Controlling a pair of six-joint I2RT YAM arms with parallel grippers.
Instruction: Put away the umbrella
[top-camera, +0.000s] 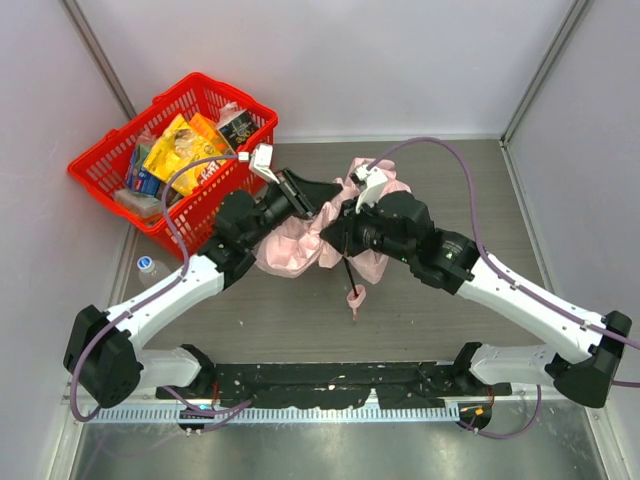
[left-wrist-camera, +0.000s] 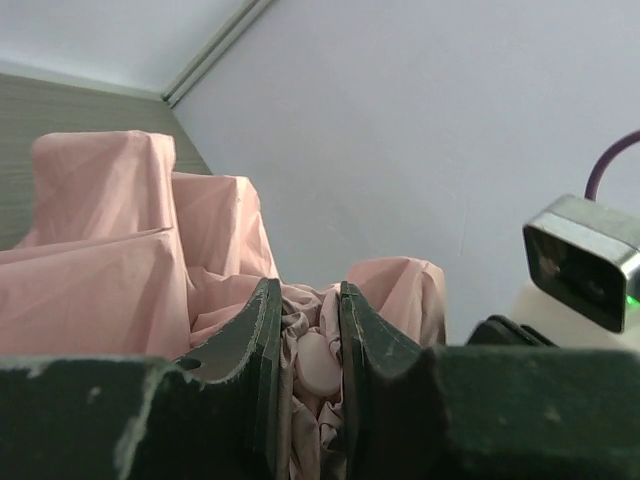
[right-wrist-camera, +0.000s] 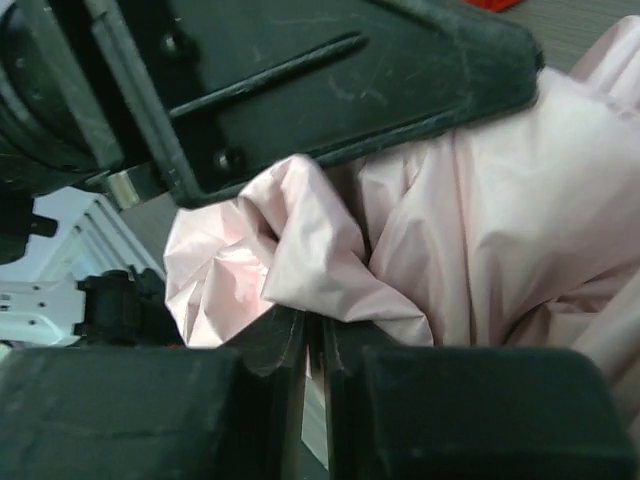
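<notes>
Left claw (left-wrist-camera: 306, 305) is clenched on a bunched wad of the umbrella (left-wrist-camera: 100, 250), with pink cloth packed tight between both fingers (left-wrist-camera: 262, 330). That's a solid bite on the canopy. Right claw (right-wrist-camera: 311, 330) is closed down to a sliver, its tips right under a drooping fold of the same fabric. Whether it has nipped that fold or just closed beneath it, I can't tell.

The two claws meet almost nose to nose at the centre of the overhead frame, and the left one's black body fills the top of the right wrist view. Working that close looks like a two-handed gather to me: one claw anchors the cloth while the other pulls slack in.

Further out, the canopy is loose and crumpled, spilling from the centre toward the upper right and held up above the worktop (top-camera: 440, 330). The thin black shaft (top-camera: 347, 268) runs down toward lower centre and ends at the small pink handle (top-camera: 355, 298). With nothing wrapped, I'd call this an early stage. The fabric is thin, so a pinch could slip.

At the upper left a red basket (top-camera: 132, 121) full of packets sits near the left arm.
</notes>
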